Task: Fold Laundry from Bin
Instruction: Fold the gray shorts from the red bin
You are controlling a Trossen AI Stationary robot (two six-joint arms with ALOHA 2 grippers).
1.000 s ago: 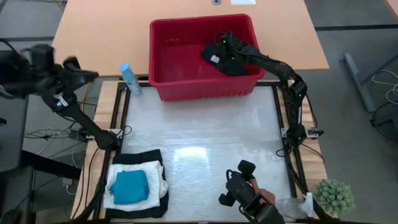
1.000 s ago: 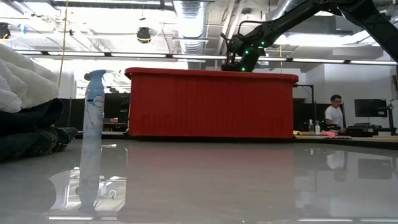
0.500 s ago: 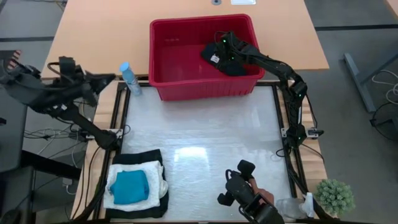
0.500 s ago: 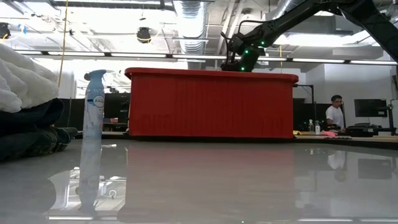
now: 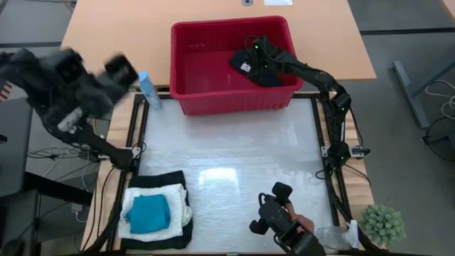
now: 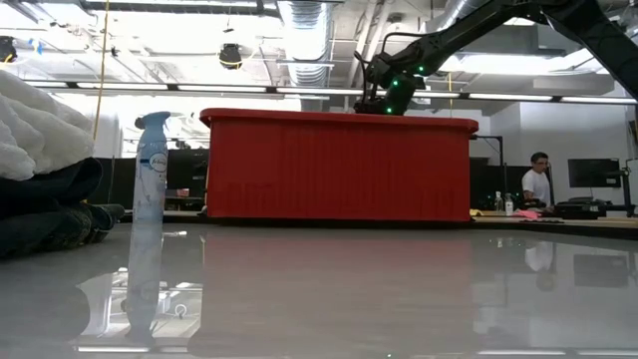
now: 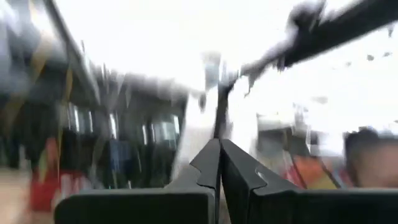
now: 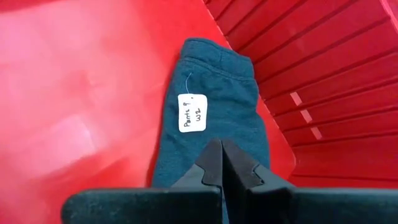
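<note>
The red bin [image 5: 213, 71] stands at the table's far edge. A dark garment with a white tag [image 8: 211, 118] lies in its right part, against the right wall; it also shows in the high view [image 5: 259, 71]. My right gripper [image 8: 222, 146] is shut, in the bin, right over this garment. My left gripper [image 5: 121, 69] is shut and empty, high in the air beyond the table's left edge. A folded stack lies at the near left: a black garment [image 5: 160, 181], a white one [image 5: 181, 206] on it, a blue one [image 5: 149, 213] on top. My right gripper's shut fingertips [image 8: 214, 152] stand over the dark garment's middle, below its tag [image 8: 191, 113], coming from above. The fingers hide the spot beneath them, so I cannot tell whether they touch the cloth, but they do not hold it. The garment lies flat on the bin's floor.
A pale blue spray bottle [image 5: 148, 89] stands left of the bin. A person holding a black camera [image 5: 281, 217] is at the near edge, and a small plant [image 5: 382, 224] at the near right corner. The white table surface [image 5: 234, 156] lies between bin and stack.
My left arm has swung quickly beyond the table's left edge. Its gripper has gone toward the table's right and far edges, toward the spray bottle, and the arm has turned. My right arm and the dark garment have kept still.
</note>
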